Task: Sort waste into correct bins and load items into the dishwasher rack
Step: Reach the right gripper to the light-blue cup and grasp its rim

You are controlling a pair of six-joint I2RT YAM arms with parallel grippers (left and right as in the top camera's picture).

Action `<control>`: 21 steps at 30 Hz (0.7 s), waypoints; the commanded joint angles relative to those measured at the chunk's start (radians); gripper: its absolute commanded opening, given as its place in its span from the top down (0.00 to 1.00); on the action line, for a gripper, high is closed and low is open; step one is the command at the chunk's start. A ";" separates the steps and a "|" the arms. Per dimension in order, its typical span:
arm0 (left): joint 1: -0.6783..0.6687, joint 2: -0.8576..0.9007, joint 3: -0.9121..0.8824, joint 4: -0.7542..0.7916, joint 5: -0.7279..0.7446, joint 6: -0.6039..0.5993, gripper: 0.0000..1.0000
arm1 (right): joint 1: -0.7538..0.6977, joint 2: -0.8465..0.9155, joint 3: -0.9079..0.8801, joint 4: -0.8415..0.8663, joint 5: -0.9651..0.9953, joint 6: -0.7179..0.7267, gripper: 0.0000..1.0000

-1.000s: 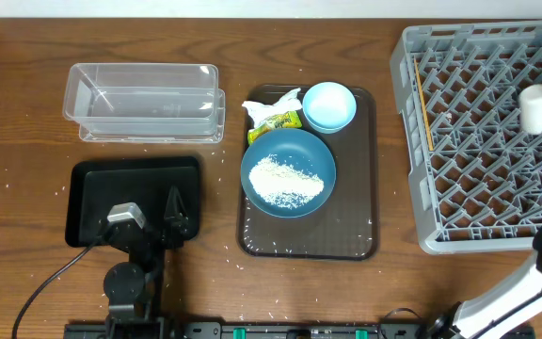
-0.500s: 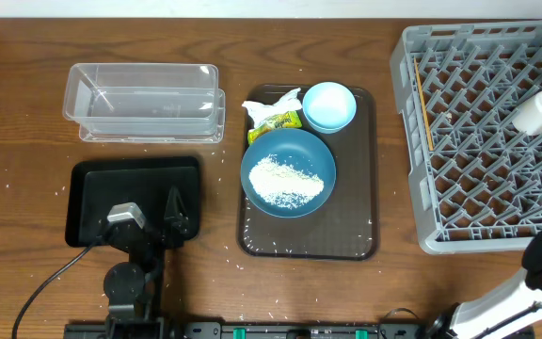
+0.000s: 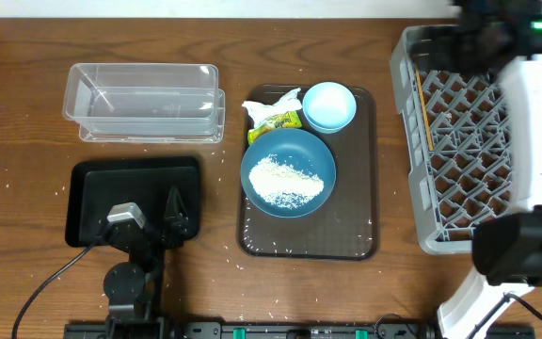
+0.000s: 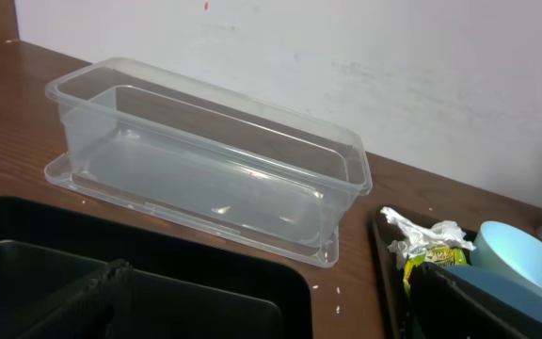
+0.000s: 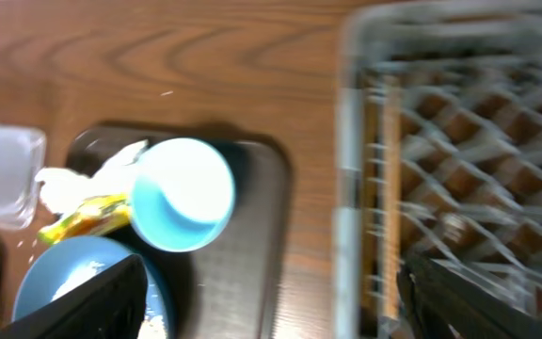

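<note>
The dark-blue bowl (image 3: pixel 288 173) holds the rice heap (image 3: pixel 288 179) on the brown tray. Behind it are the pale-blue cup (image 3: pixel 329 105), the crumpled napkin (image 3: pixel 269 104) and the yellow-green wrapper (image 3: pixel 278 121). The clear tub (image 3: pixel 145 101) and black tray (image 3: pixel 92 188) lie to the left. The grey rack (image 3: pixel 454 141) has chopsticks (image 3: pixel 422 113) along its left side. My right gripper (image 3: pixel 478 38) is open and empty over the rack's far-left corner; the right wrist view (image 5: pixel 285 301) shows the cup (image 5: pixel 182 193) below it. My left gripper (image 3: pixel 172 215) rests open over the black tray (image 4: pixel 158 282). The white cup is hidden.
The brown serving tray (image 3: pixel 356 217) sits mid-table. Loose rice grains are scattered on the wooden table around it. My right arm (image 3: pixel 534 141) lies across the rack's right half. A white wall stands behind the clear tub (image 4: pixel 205 160).
My right arm has swung in from the right edge and across the rack to its far-left corner. It now covers the white cup that lay in the rack. The left arm has not moved.
</note>
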 commanded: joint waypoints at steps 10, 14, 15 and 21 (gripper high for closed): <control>-0.005 -0.007 -0.021 -0.033 -0.010 0.006 0.05 | 0.275 0.164 0.001 0.155 0.091 0.010 0.18; -0.005 -0.007 -0.021 -0.033 -0.010 0.006 0.05 | 0.338 0.245 0.001 0.235 0.101 0.023 0.31; -0.005 -0.007 -0.021 -0.033 -0.010 0.006 0.05 | 0.356 0.268 0.001 0.252 0.102 0.025 0.32; -0.005 -0.007 -0.021 -0.033 -0.010 0.006 0.05 | 0.446 0.390 0.001 0.298 0.238 0.056 0.39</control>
